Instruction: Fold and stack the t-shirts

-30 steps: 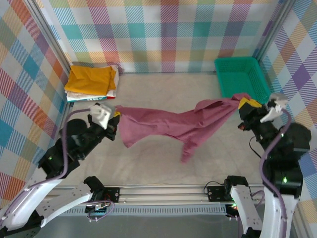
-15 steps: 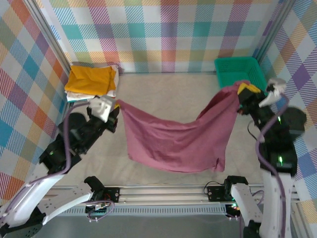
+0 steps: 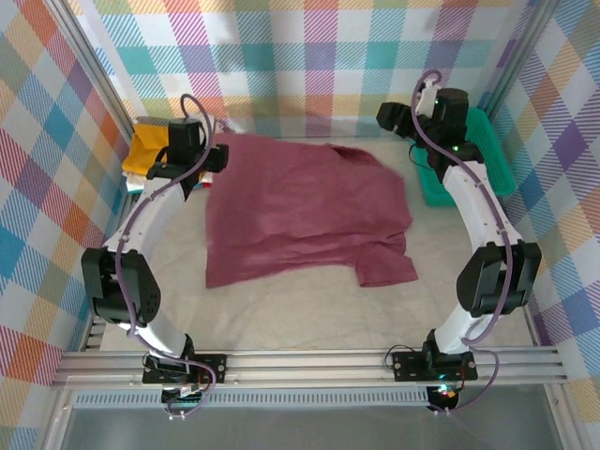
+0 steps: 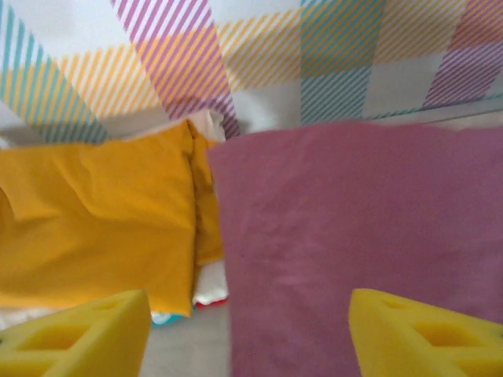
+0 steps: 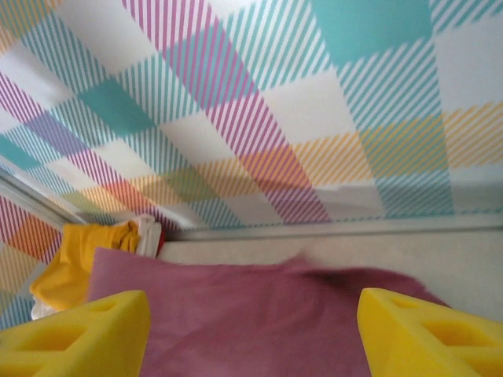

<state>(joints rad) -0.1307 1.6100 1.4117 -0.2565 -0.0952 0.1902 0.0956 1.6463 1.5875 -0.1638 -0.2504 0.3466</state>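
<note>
Maroon t-shirt (image 3: 300, 211) spread flat; my left gripper (image 4: 250, 314) and right gripper (image 5: 253, 314) open, empty; next, pinch edges, fold

The mustard t-shirt (image 4: 94, 228) hides most of the white t-shirt (image 4: 209, 283) (edges show).

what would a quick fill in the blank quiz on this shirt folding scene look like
The maroon t-shirt lies spread out on the ____.
The folded yellow t-shirt lies in the far ____ corner.
The teal basket stands in the far ____ corner.
The left gripper and right gripper both have their jaws ____.
Missing words: table, left, right, open.
</note>
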